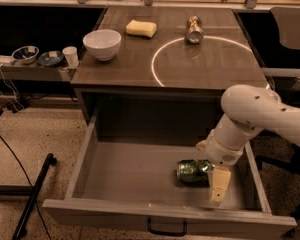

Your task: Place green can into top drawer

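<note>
On the brown tabletop [125,66] stands a white bowl [104,44], with a yellow sponge [141,28] behind it to the right. A copper-brown can [193,29] lies on its side on the far edge of a white painted circle [155,66]. These are all well apart from the gripper [212,176], which is low at the right. A side shelf [20,71] on the left holds two small dishes – one [25,54] beside the other [51,58] – and a white cup [70,55]. A black pole [32,196] slants across the speckled floor [30,134].

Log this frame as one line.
gripper: inside drawer, at green can | green can: on its side, drawer floor, near front | drawer: open | countertop: bowl, sponge, copper can
</note>
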### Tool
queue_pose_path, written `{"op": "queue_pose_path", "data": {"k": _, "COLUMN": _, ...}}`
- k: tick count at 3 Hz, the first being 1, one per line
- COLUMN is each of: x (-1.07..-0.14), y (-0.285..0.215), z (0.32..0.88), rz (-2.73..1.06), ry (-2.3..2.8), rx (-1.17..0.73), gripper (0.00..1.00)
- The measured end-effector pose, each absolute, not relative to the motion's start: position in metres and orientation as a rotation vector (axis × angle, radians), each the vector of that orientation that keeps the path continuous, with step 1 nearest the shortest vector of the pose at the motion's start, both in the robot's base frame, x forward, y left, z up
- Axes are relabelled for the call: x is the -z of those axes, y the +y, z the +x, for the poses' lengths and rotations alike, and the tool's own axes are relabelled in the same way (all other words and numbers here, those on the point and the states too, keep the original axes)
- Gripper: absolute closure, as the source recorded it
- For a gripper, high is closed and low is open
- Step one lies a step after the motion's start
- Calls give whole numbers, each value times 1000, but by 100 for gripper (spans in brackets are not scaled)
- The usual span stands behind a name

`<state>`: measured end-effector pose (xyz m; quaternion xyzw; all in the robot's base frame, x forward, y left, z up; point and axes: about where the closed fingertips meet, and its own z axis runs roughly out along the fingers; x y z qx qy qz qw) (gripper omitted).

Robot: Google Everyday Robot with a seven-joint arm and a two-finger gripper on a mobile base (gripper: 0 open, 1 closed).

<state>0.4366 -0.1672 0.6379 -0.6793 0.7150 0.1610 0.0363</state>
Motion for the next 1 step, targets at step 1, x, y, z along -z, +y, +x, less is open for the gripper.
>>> {"op": "queue_pose_path", "data": {"k": 1, "x": -697, "y": -169, "z": 433, "rz": -2111, "ry": 2041, "rx": -440, "gripper": 0}}
